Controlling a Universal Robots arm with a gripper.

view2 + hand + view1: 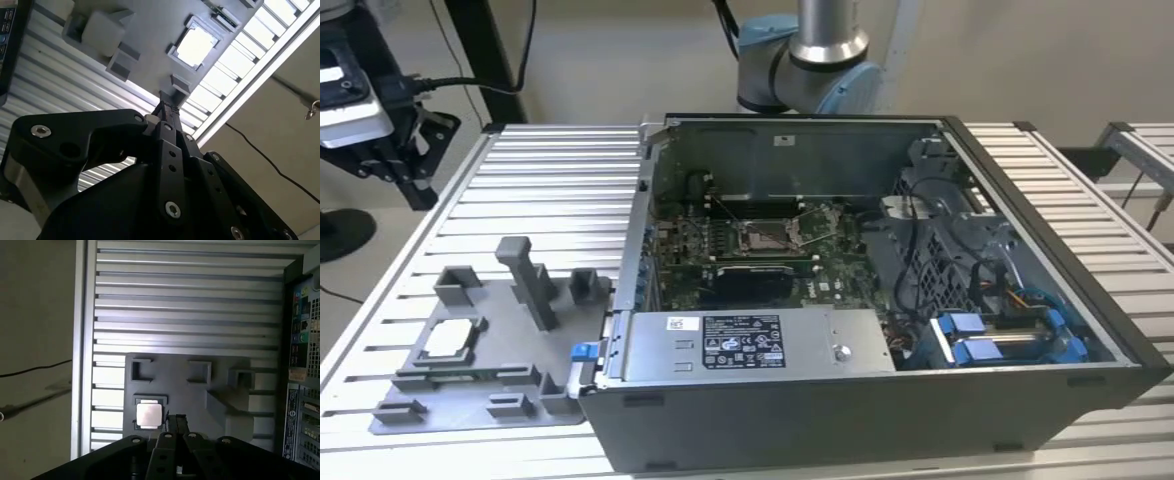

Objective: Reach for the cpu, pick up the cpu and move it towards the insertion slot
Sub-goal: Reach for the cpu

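Note:
The cpu (450, 338) lies flat, silvery face up, in a square recess of the grey tray (480, 410) at the exterior view's left. Both wrist views show the cpu (200, 45) (149, 415) in its recess. My gripper (400, 175) hangs high above the tray. In the wrist views its black fingertips (167, 109) (175, 421) sit close together with nothing between them. The insertion slot (767, 235) is a metal-framed socket on the green board inside the open computer case.
The open computer case (881, 400) fills the table's middle and right. Grey posts and blocks (527, 280) stand up from the tray beside the cpu. The slatted metal table (547, 190) stretches behind the tray. The arm's base (807, 70) rises behind the case.

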